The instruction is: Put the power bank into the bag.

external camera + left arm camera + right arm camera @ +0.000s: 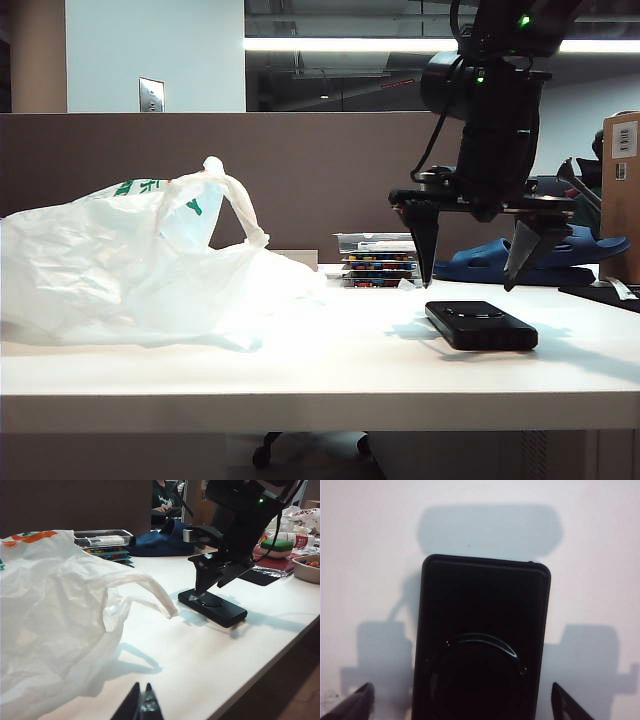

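Note:
The power bank is a flat black slab lying on the white table, right of centre. My right gripper hangs open just above it, pointing down, one finger on each side and neither touching. In the right wrist view the power bank fills the space between the spread fingertips of the right gripper, its ring mark showing. The bag, crinkled white plastic with green print, lies on the table's left with a handle loop sticking up. In the left wrist view my left gripper is shut and empty, well above the table near the bag, far from the power bank.
Dark blue slippers and a stack of clear cases sit at the back behind the power bank. A cardboard box stands at the far right. A green-topped item and a small bowl lie beyond the right arm.

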